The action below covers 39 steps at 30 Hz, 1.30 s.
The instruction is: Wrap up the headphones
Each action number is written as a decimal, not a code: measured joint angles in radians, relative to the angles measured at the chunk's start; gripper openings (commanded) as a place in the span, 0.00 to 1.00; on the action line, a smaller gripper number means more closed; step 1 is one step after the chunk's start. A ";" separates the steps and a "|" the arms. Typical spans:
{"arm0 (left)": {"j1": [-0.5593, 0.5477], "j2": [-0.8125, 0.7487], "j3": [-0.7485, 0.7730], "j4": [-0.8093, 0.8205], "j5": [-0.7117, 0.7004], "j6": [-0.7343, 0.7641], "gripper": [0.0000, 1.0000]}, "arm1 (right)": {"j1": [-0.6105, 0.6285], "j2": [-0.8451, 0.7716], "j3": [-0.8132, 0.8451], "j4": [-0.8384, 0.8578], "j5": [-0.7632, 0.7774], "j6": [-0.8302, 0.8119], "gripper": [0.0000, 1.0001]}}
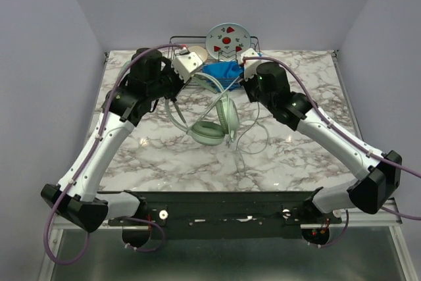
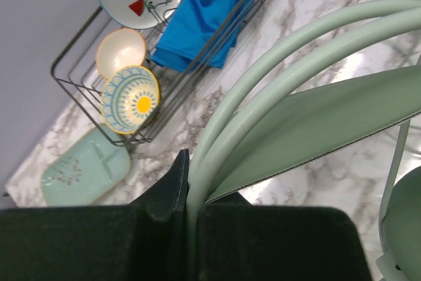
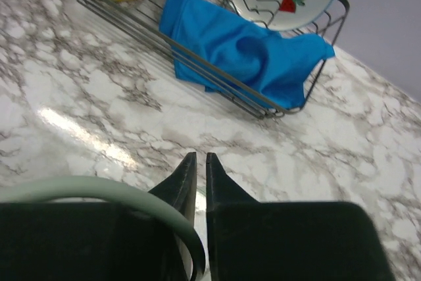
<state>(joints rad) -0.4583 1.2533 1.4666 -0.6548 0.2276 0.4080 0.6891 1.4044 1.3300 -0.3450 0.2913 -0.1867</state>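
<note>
headphones (image 1: 212, 123) mid-table (image 1: 296, 156), between the two arms, just in front of the rack (image 3: 131, 23)
left gripper (image 2: 189, 185) clamped tight on the headband (image 2: 276, 77), band pinched between its fingers. right gripper (image 3: 201, 162) cracked open by just a slit, the cable between the tips; the cable curves in over its left finger. ear cups (image 1: 208, 133) hang above the marble, thin cable (image 1: 241, 153) trails toward the near edge.

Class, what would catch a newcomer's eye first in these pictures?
The pale mint-green over-ear headphones at the middle of the marble table, their slim headband pinched by the left gripper. Behind them, a bright blue cloth drapes over a wire rack holding a round plate painted with red shapes.
</note>
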 measured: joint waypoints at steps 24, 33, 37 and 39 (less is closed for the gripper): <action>0.000 0.032 0.628 -0.155 0.116 -0.426 0.00 | -0.030 0.446 -0.050 0.676 -0.597 0.467 0.43; 0.044 0.095 0.703 -0.153 0.053 -0.473 0.00 | -0.030 0.577 -0.079 0.721 -0.632 0.539 0.39; 0.105 0.137 0.727 -0.146 0.057 -0.517 0.00 | -0.028 0.597 -0.113 0.734 -0.638 0.554 0.36; 0.154 0.153 0.731 -0.135 0.072 -0.545 0.00 | -0.027 0.598 -0.142 0.740 -0.638 0.556 0.31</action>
<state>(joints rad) -0.3038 1.4059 2.1975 -0.7902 0.3000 -0.1371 0.6624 2.0022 1.1881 0.3954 -0.3470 0.3691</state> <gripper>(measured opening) 0.061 0.368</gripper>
